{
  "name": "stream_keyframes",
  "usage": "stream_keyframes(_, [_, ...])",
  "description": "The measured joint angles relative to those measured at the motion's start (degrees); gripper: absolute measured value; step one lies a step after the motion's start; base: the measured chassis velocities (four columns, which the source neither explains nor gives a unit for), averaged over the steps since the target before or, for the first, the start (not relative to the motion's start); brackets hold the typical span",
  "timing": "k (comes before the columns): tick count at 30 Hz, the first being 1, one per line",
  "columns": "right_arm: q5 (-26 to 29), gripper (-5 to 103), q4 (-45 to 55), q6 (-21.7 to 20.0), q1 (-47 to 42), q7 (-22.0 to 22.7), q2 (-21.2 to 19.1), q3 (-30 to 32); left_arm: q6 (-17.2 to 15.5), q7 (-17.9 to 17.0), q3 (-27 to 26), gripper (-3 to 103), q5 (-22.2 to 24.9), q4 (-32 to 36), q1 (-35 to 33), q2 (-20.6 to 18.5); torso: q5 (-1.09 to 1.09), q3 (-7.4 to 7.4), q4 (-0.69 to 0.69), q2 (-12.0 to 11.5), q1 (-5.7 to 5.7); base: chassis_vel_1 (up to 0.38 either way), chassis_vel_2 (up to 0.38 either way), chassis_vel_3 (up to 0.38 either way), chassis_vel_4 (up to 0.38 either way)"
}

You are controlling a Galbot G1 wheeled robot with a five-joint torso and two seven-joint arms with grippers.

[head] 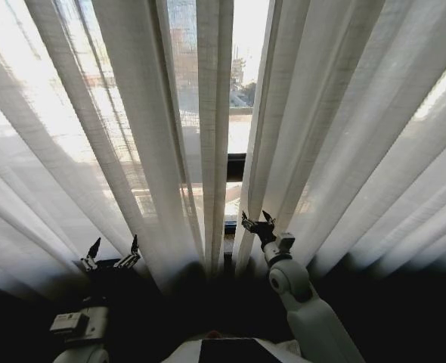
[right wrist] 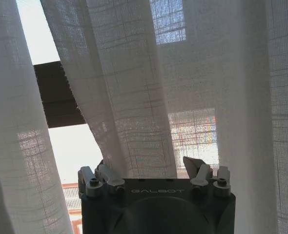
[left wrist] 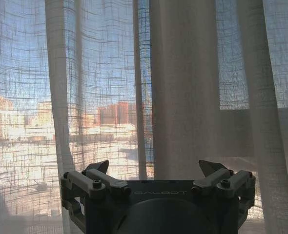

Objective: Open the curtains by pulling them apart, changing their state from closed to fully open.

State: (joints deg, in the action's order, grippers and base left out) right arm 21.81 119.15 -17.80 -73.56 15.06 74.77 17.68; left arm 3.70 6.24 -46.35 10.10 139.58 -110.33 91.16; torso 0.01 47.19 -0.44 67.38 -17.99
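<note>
The curtains hang before me as two sheer white pleated panels, the left panel (head: 132, 113) and the right panel (head: 344, 136), with a narrow gap between their inner edges. My left gripper (head: 114, 249) stands open low in front of the left panel, apart from its inner edge. In the left wrist view that gripper (left wrist: 154, 168) faces the hanging fabric (left wrist: 183, 97) with nothing held. My right gripper (head: 256, 221) is open at the inner edge of the right panel. In the right wrist view a fold of fabric (right wrist: 129, 87) hangs just beyond that gripper (right wrist: 148, 165), between its spread fingers.
A dark window frame bar (head: 236, 157) shows through the gap, and it appears again in the right wrist view (right wrist: 56, 92). Buildings lie outside the glass. My own body (head: 230, 352) and dark floor lie below the curtain hems.
</note>
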Motion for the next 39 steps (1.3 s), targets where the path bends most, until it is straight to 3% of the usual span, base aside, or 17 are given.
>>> stream_keyframes(1, [0.06, 82, -0.03, 0.41, 0.02, -0.02, 0.23, -0.03, -0.02, 0.00, -0.02, 100, -0.06, 0.06, 0.01, 0.00, 0.00, 0.00, 0.00, 0.00, 0.00, 0.000, 0.000, 0.000, 0.000])
stream_keyframes(2, [0.07, 71, -0.05, 0.50, 0.02, -0.03, 0.27, -0.02, -0.02, -0.01, -0.03, 100, -0.07, 0.09, 0.00, 0.00, 0.00, 0.00, 0.00, 0.00, 0.00, 0.000, 0.000, 0.000, 0.000])
stream_keyframes(6, [0.14, 54, -0.15, 1.00, 0.04, -0.09, 0.49, 0.16, -0.06, -0.04, -0.07, 100, -0.08, 0.37, -0.25, -0.01, 0.00, 0.00, 0.00, 0.00, 0.00, 0.000, 0.000, 0.000, 0.000])
stream_keyframes(9, [0.16, 49, -0.16, 1.30, 0.04, -0.13, 0.55, 0.21, -0.07, -0.06, -0.07, 100, -0.08, 0.47, -0.39, -0.01, 0.00, 0.00, 0.00, 0.00, 0.00, 0.000, 0.000, 0.000, 0.000])
stream_keyframes(17, [0.27, 16, -0.18, 1.95, 0.08, -0.21, 0.18, 0.23, -0.12, -0.07, -0.07, 100, -0.23, 0.55, -0.27, -0.02, 0.00, 0.00, 0.00, 0.00, 0.00, 0.000, 0.000, 0.000, 0.000])
stream_keyframes(19, [0.28, 16, -0.18, 2.02, 0.09, -0.21, 0.09, 0.28, -0.13, -0.08, -0.07, 100, -0.24, 0.57, -0.26, -0.02, 0.00, 0.00, 0.00, 0.00, 0.00, 0.000, 0.000, 0.000, 0.000])
stream_keyframes(22, [0.28, 2, 0.00, 2.16, 0.14, -0.21, -0.17, 0.50, -0.13, -0.11, -0.52, 100, -0.26, 0.88, -0.41, -0.02, 0.00, 0.00, 0.00, 0.00, 0.00, 0.000, 0.000, 0.000, 0.000])
stream_keyframes(39, [0.35, 0, 1.59, 2.14, -0.56, -0.32, -0.98, 1.31, 0.78, -0.19, -0.19, 100, -0.31, 1.07, -1.70, 0.00, 0.00, 0.00, 0.00, 0.00, 0.01, 0.000, 0.000, 0.000, 0.000])
